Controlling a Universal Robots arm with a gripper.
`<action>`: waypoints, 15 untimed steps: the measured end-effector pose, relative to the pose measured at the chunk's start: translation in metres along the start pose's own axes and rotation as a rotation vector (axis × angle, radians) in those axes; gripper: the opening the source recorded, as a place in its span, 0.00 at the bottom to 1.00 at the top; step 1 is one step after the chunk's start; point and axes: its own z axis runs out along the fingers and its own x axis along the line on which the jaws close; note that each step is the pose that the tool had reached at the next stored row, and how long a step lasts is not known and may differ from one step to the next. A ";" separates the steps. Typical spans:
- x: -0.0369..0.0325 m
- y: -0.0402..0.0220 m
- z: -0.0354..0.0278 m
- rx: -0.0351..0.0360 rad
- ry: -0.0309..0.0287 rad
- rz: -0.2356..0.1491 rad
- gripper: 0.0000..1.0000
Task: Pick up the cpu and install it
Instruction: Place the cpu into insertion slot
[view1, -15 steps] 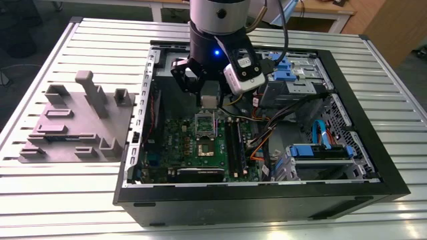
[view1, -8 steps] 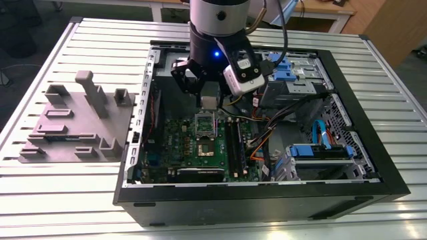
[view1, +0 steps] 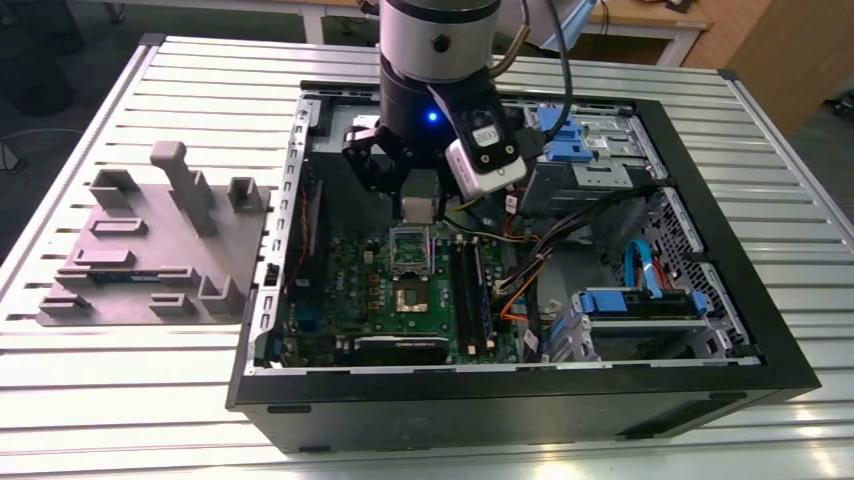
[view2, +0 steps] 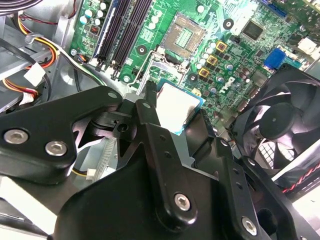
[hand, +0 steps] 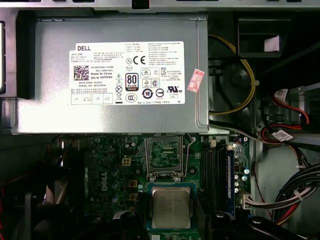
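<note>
Hand (view1: 418, 203) clamped on the cpu (view2: 177, 106), which is held flat and clear above the motherboard (view2: 227, 70). Open CPU socket (view2: 187, 34) lies lower, just to the near side of the hand.

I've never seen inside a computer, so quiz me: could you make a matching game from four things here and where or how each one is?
Things:
1 cpu
2 socket
3 fan
4 grey tray

States:
A empty, on the green board
B outside the computer case
C between the fingers
D black, with curved blades

Pairs: 1-C, 2-A, 3-D, 4-B
</note>
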 end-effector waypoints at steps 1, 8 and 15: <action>0.0000 0.0000 0.0001 0.0000 0.0000 0.000 0.47; -0.0001 -0.0013 0.0024 -0.0002 -0.0001 0.000 0.47; -0.0009 -0.0103 0.0092 -0.0001 0.0001 -0.002 0.47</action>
